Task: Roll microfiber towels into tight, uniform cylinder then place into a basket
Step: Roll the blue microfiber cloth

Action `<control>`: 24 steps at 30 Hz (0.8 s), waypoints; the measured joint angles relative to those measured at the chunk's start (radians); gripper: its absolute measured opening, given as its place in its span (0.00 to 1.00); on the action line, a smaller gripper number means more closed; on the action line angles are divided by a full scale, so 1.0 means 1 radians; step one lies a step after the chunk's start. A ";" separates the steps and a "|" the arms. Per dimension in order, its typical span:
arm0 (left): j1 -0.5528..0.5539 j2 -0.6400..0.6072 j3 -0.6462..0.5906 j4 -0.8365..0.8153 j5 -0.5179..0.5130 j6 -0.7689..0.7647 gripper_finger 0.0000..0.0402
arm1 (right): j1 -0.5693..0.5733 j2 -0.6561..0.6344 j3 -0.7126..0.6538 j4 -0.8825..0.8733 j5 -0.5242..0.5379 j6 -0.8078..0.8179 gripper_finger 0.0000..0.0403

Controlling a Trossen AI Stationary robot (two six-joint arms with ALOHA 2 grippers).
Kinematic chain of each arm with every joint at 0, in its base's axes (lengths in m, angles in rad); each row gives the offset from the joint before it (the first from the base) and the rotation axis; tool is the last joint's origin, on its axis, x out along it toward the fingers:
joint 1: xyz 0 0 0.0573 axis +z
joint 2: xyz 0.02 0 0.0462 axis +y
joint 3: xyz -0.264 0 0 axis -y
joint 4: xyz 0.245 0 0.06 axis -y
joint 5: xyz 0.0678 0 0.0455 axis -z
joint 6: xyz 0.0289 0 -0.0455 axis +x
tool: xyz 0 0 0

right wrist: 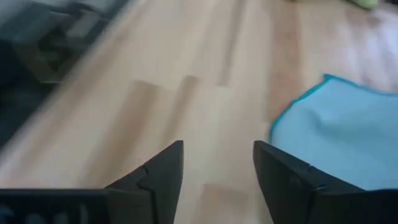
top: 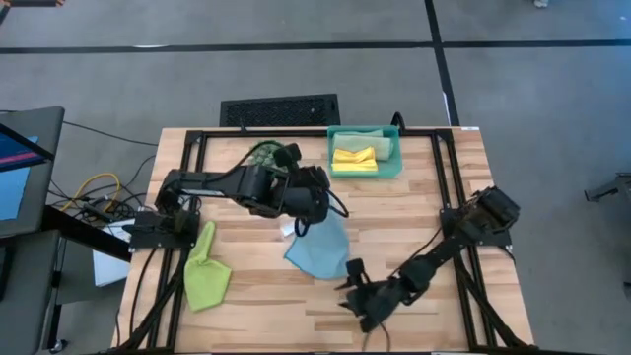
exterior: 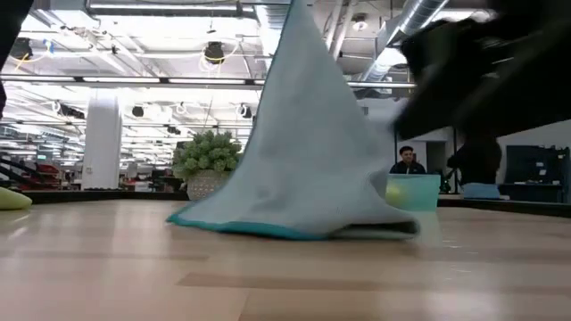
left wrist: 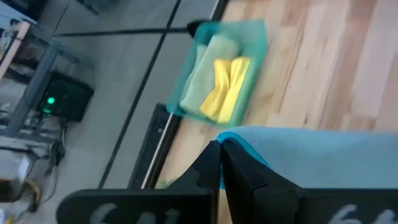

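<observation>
From above, your left gripper [top: 304, 229] sits just left of table centre, pinched shut on one corner of the light blue towel [top: 321, 250], which trails toward five o'clock. Your right gripper [top: 352, 280] hovers at the towel's five o'clock edge, fingers apart and holding nothing. The basket [top: 391, 166] stands at one o'clock near the far edge, with the yellow towel [top: 354, 158] and the sage green towel [top: 367, 135] already inside. The lime green towel [top: 206, 271] lies crumpled at eight o'clock.

At table height, the blue towel [exterior: 308, 152] rises like a tent, peak up, its hem resting on the wood.

Your left wrist camera shows the closed fingers [left wrist: 208, 171] clamped on the blue cloth, with the basket [left wrist: 186, 102] ahead.

Your right wrist camera shows spread fingers [right wrist: 158, 171] over bare wood, with the towel's edge [right wrist: 339, 140] just beside them.

Watch the risk: with only one corner held, the cloth can bunch or slip as you lay it flat, giving a loose, uneven roll.
</observation>
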 joint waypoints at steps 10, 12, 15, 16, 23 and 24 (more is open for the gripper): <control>-0.008 0.003 -0.113 -0.029 -0.030 -0.018 0.00 | -0.125 0.145 0.142 -0.178 0.067 -0.119 0.41; -0.012 0.000 -0.135 -0.022 -0.042 -0.020 0.00 | -0.157 0.167 0.166 -0.190 0.068 -0.125 0.38; -0.018 0.003 -0.144 -0.039 -0.043 -0.030 0.00 | -0.202 0.187 0.194 -0.186 0.067 -0.125 0.32; -0.020 0.003 -0.144 -0.037 -0.046 -0.031 0.00 | -0.215 0.194 0.202 -0.185 0.064 -0.125 0.31; -0.053 -0.001 -0.144 -0.081 -0.048 -0.067 0.00 | -0.262 0.177 0.213 -0.316 0.023 -0.069 0.07; -0.063 -0.001 -0.144 -0.100 -0.048 -0.082 0.00 | -0.256 0.169 0.213 -0.330 0.014 -0.057 0.04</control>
